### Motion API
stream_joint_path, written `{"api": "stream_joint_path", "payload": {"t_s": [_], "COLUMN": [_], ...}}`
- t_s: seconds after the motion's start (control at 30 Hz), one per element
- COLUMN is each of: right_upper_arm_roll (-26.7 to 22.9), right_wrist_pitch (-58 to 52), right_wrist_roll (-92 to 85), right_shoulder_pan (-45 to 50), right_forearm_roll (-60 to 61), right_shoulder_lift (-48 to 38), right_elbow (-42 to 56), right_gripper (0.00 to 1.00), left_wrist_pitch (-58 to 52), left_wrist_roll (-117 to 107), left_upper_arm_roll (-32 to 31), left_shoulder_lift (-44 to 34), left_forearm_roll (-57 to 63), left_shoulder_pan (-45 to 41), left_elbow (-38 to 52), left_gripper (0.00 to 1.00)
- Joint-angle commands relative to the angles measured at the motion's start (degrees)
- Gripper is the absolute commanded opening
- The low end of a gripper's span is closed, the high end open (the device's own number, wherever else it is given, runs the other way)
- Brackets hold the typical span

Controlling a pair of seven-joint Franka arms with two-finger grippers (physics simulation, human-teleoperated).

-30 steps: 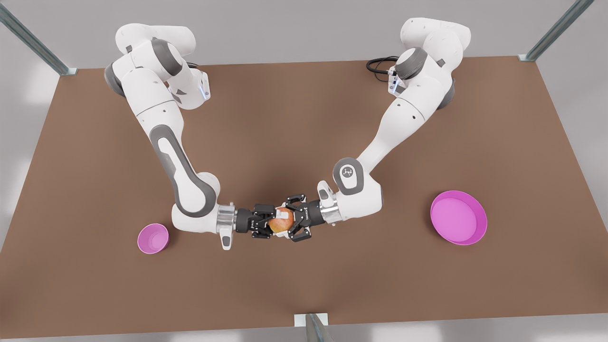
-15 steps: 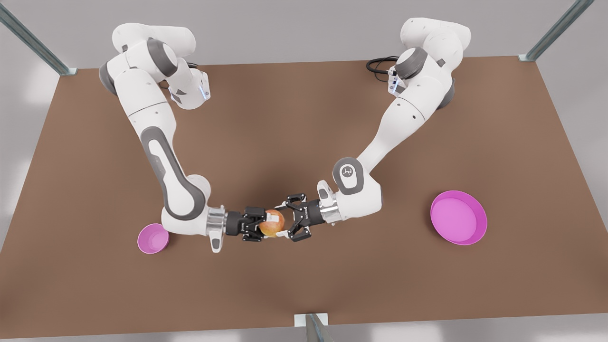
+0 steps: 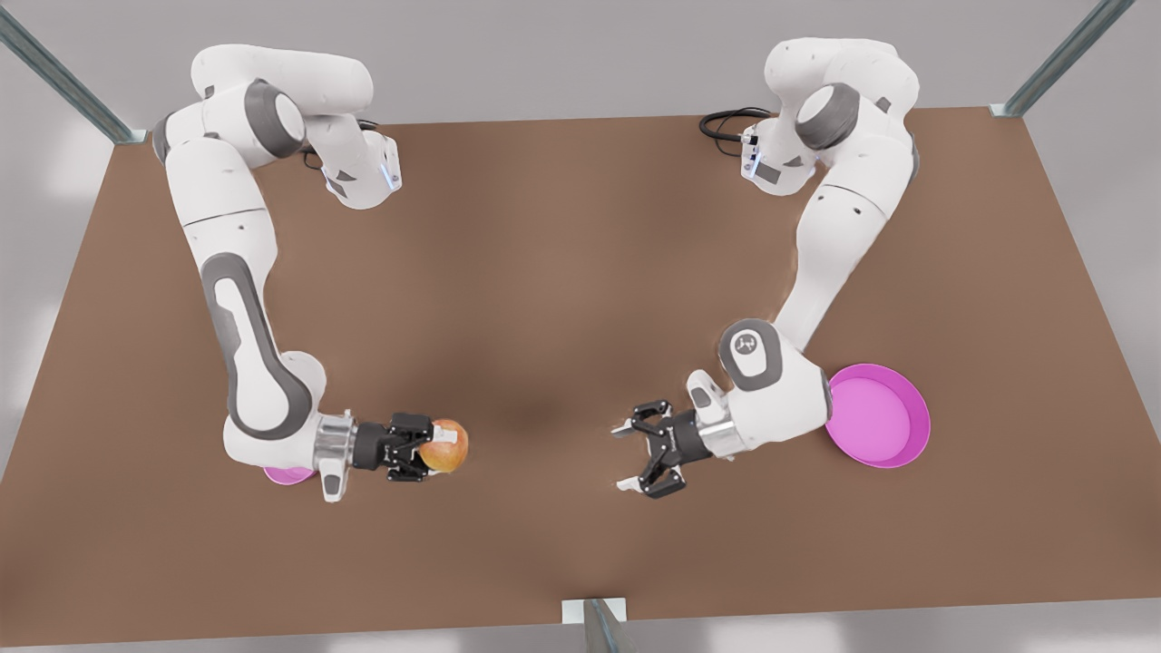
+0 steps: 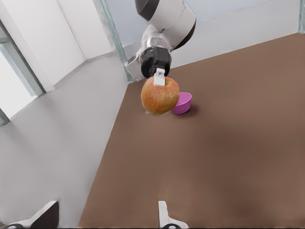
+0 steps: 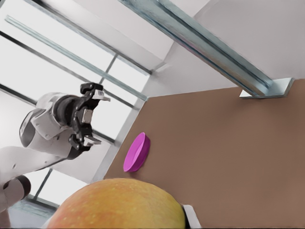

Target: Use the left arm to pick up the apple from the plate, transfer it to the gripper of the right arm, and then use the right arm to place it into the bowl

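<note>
- Your right gripper [image 3: 437, 446] is pinched on the apple [image 3: 444, 445]; in the right wrist view the fruit [image 5: 119, 205] sits right at the camera with a white finger pad [image 5: 192, 215] pressed to its side.
- The apple hangs above the table [image 3: 544, 272], off the front view's left of centre. It is nearly round, so no long axis reads. In the left wrist view a pad [image 4: 159, 77] lies across its top.
- Your left gripper [image 3: 638, 456] stands with its fingers spread wide and nothing between them, well apart from the apple and facing it across the table's middle.
- The bowl [image 3: 288, 474] lies under the right arm's wrist, mostly hidden in the front view; in the left wrist view it [image 4: 182, 103] sits upright just behind the apple.
- The plate [image 3: 880, 415] lies flat at the front view's right, its left edge covered by the left arm's wrist.
</note>
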Motion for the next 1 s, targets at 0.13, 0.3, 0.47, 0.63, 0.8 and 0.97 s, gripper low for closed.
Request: {"api": "stream_joint_path", "payload": {"t_s": [0.13,0.3,0.47,0.63,0.8,0.97], "right_upper_arm_roll": [0.0,0.0,-0.9,-0.9,-0.9,-0.9], "right_wrist_pitch": [-10.4,-13.8,-13.0,-6.7,-1.1,1.3], "right_wrist_roll": [-3.4,-4.5,-8.6,-8.9,-7.7,-6.3], "right_shoulder_pan": [-10.8,-17.2,-19.5,-19.9,-19.2,-18.1], "right_forearm_roll": [-23.0,-34.1,-42.4,-50.0,-53.1,-53.2], "right_shoulder_lift": [-0.7,-1.9,-1.6,-1.2,-0.9,0.3], "right_elbow": [1.1,1.5,2.7,3.0,2.9,2.4], "right_gripper": [0.88,0.87,0.87,0.87,0.87,0.87], "left_wrist_pitch": [-58.6,-44.9,-47.8,-47.4,-47.3,-47.2], "left_wrist_roll": [-99.2,-100.6,-100.8,-104.8,-104.8,-104.8], "left_upper_arm_roll": [-0.1,30.2,31.7,31.7,31.7,31.7], "left_shoulder_lift": [-21.9,-46.8,-39.8,-33.5,-33.5,-33.5], "left_forearm_roll": [48.3,28.3,30.6,31.4,31.5,31.5], "left_shoulder_pan": [8.2,-5.9,-5.2,-5.8,-5.5,-5.5], "left_elbow": [0.0,-24.2,-16.0,-10.9,-10.9,-11.0], "left_gripper": [1.0,1.0,1.0,1.0,1.0,1.0]}}
